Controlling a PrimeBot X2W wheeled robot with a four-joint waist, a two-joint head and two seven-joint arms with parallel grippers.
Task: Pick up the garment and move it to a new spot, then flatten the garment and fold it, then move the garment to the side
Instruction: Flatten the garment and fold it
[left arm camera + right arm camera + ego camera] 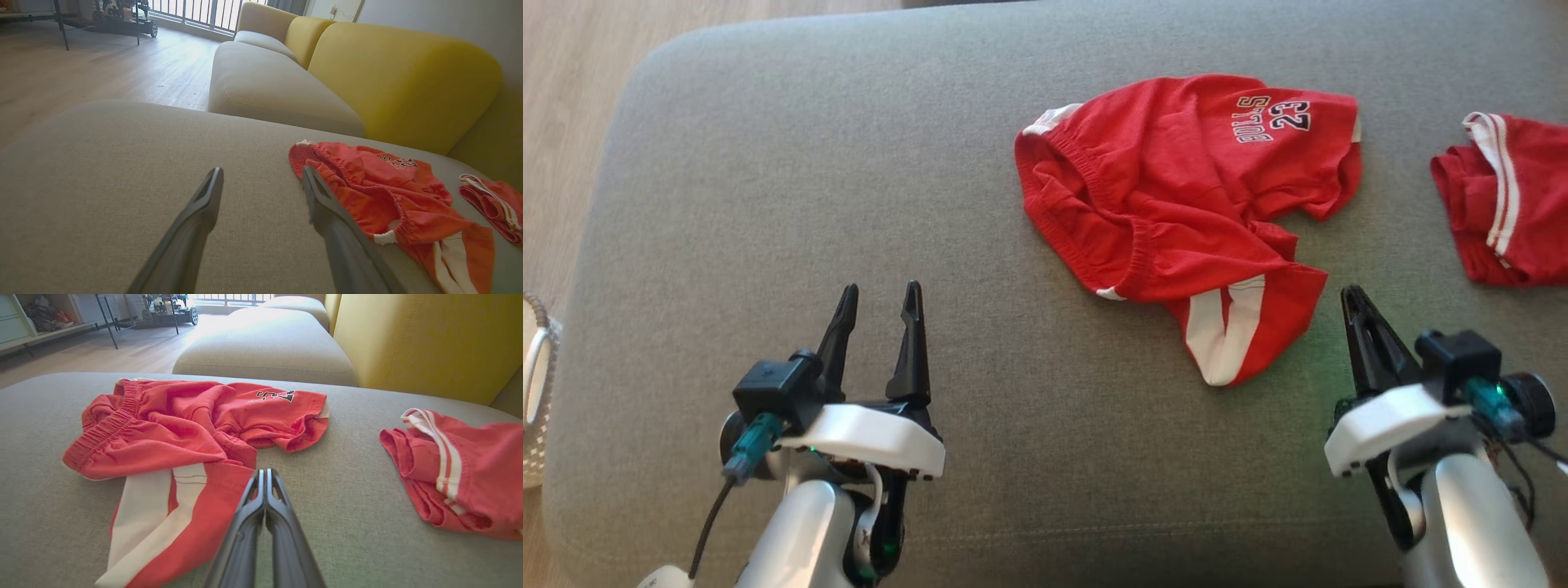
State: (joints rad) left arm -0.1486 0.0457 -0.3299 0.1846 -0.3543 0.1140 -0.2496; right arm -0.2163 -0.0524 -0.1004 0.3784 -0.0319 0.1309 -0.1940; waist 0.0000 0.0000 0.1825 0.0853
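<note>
Red shorts [1176,204] with white side stripes and a "BULLS 23" print lie crumpled on the grey cushion [768,204], right of centre. The shorts [380,192] also show in the left wrist view, and the shorts [184,433] fill the left half of the right wrist view. My left gripper [880,300] is open, hovering over bare cushion well to the left of the shorts, nothing between its fingers [204,204]. My right gripper [1352,296] is shut and empty, its tips [265,475] just right of the striped leg's edge.
A second red garment [1507,200] with white stripes lies at the cushion's right edge, also seen as a folded red piece [461,469]. A yellow sofa back [400,77] rises behind. Wooden floor [564,106] and a white woven basket [535,384] are at the left.
</note>
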